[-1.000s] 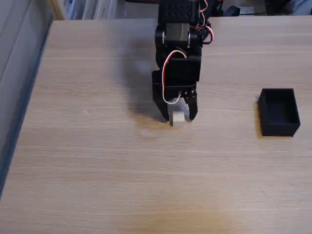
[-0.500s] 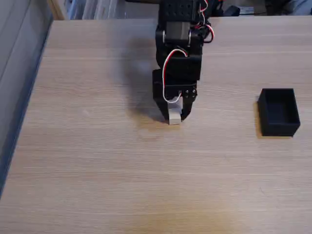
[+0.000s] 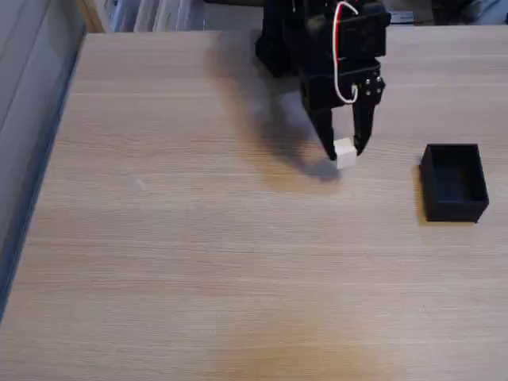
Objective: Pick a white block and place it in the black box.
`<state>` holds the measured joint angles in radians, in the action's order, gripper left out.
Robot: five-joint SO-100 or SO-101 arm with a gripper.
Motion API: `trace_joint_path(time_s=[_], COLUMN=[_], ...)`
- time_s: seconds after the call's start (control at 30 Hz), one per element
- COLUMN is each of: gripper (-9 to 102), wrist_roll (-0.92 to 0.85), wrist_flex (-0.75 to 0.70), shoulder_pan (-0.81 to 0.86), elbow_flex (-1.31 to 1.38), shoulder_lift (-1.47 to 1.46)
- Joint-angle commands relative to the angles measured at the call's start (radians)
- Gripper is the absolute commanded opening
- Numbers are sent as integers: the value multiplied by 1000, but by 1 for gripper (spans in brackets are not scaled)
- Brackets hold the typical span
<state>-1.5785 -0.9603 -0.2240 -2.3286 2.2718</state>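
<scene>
A tiny white block [image 3: 345, 154] sits between the black fingers of my gripper [image 3: 344, 152], which is shut on it and holds it lifted a little above the wooden table. The block's shadow lies on the wood just below and left of it. The black box [image 3: 454, 182], open-topped and empty, stands on the table to the right of the gripper, about a hand's width away and slightly nearer the camera.
The light wooden table [image 3: 198, 262] stretches wide to the left and front. Its left edge [image 3: 48, 159] drops off beside a grey wall. The arm's black body with red and white wires [image 3: 325, 40] rises at the back centre.
The gripper closed on the white block, lifted it off the table and swung right toward the black box. The box has not moved.
</scene>
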Motion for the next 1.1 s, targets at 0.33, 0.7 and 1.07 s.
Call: trace_joint_path(time_s=[0.33,0.7,1.07], gripper=[0,0,17], wrist_roll=[135,235,250], wrist_flex=[106,132,107], shoulder_pan=[-310,-368,-383], elbow_flex=[259,411,541], shoulder_lift=[-183,-410,-515])
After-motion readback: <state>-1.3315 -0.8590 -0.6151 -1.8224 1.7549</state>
